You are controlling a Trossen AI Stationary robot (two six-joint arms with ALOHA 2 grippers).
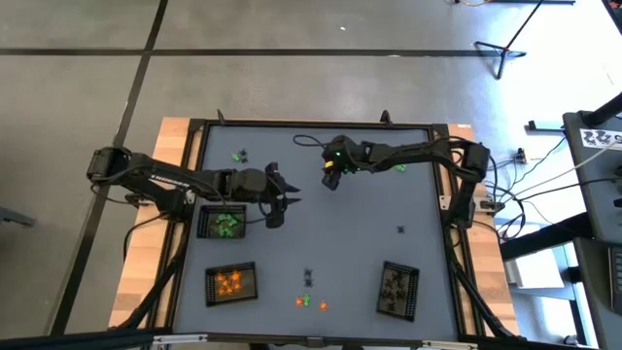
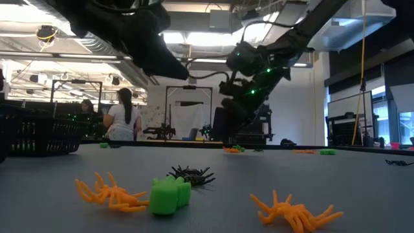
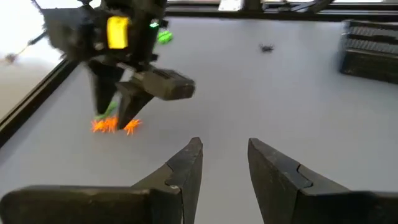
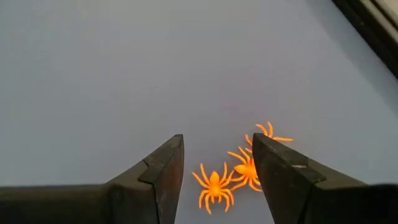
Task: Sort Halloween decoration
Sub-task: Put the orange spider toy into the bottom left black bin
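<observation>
The Halloween decoration is small plastic trinkets scattered on the grey table. Orange spiders [image 4: 214, 185] [image 4: 246, 167] lie flat on the table just below my right gripper [image 4: 217, 146]. That gripper is open at the far middle of the table [image 1: 330, 179], pointing slantwise down, with one spider under the gap between its fingers. My left gripper [image 3: 225, 146] is open and holds nothing. It hovers left of centre [image 1: 282, 206], facing the right gripper [image 3: 118, 106]. In the low view, more orange spiders [image 2: 110, 194], a green piece [image 2: 169, 195] and a black spider [image 2: 191, 175] lie near the front edge.
Three black mesh trays stand on the table: one with green pieces [image 1: 224, 224], one with orange pieces [image 1: 231, 282], and one with black pieces [image 1: 398, 289]. Loose trinkets lie at the far left [image 1: 240, 156], far right [image 1: 400, 168] and right of centre [image 1: 400, 230]. People stand in the room behind [image 2: 123, 116].
</observation>
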